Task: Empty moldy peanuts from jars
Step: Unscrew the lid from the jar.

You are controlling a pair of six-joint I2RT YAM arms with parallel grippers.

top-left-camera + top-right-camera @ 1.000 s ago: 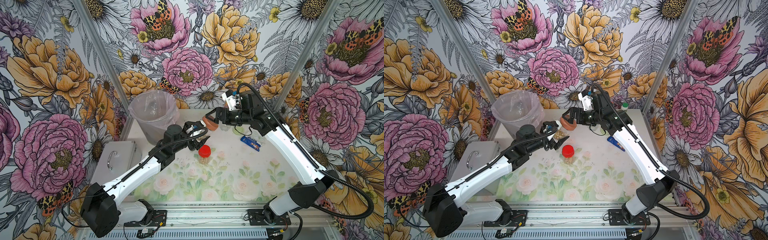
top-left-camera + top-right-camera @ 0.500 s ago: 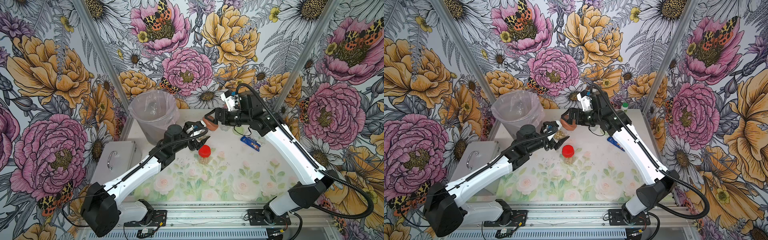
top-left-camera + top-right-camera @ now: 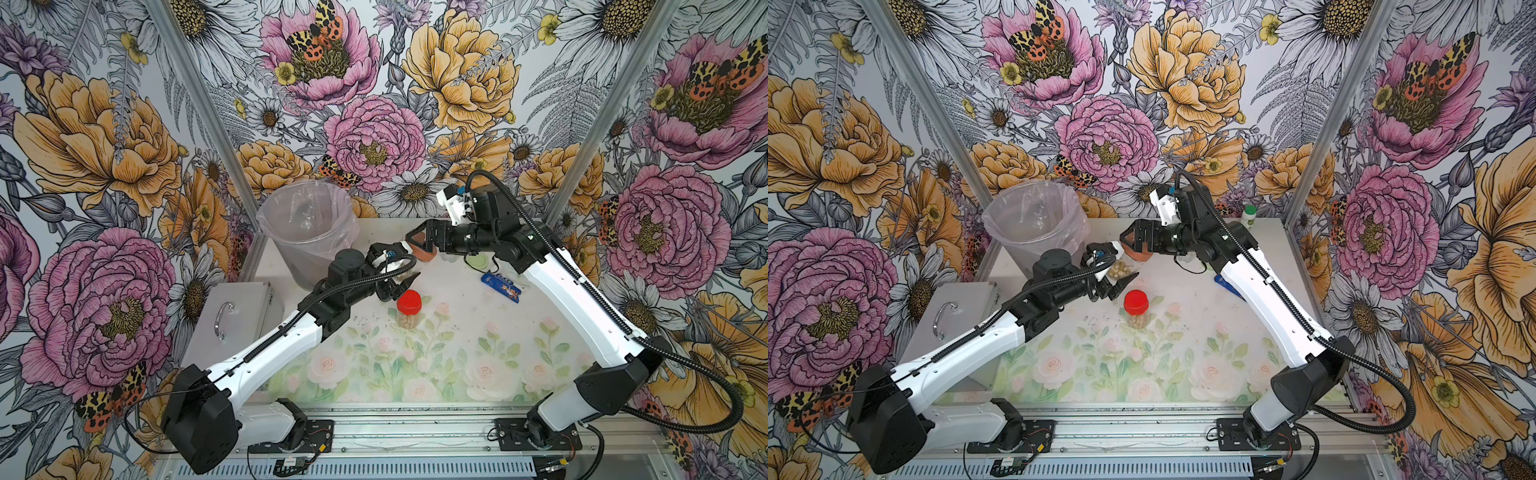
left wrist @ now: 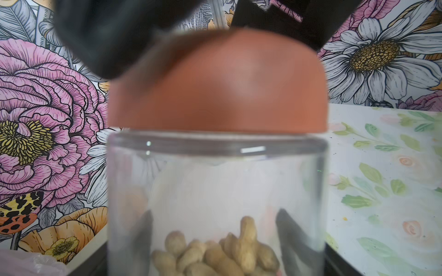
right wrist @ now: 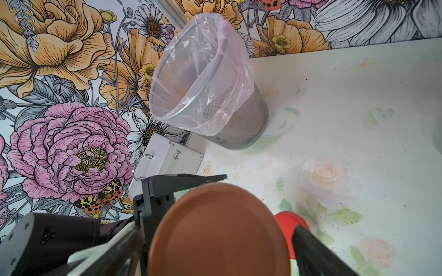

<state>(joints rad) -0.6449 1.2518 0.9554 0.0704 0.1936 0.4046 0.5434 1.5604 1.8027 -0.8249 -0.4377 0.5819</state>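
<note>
A pale desk (image 3: 457, 332) with a faint floral print carries everything. At its far left corner stands a large bucket (image 3: 291, 249) lined with thin pink plastic. A silver metal case (image 3: 232, 316) with a handle stands on the desk, at its left edge.

The left hand (image 3: 1119, 274) is clamped on a small clear cylindrical jar (image 3: 1119, 269), raised off the desk near the bucket. Its round brown screw lid (image 5: 220, 229) points at the right hand (image 3: 417, 245). The right hand's fingers (image 5: 308, 246) stand on either side of that lid, but they do not press it yet.

Pale tan moldy peanuts (image 4: 215, 253) lie heaped in the held jar. A second clear jar with a red lid (image 3: 408, 307) stands upright on the desk just below the two hands, with peanuts inside. A jar with a light green lid (image 3: 478, 262) sits under the right arm. Beside it lies a small blue packet (image 3: 500, 286).
</note>
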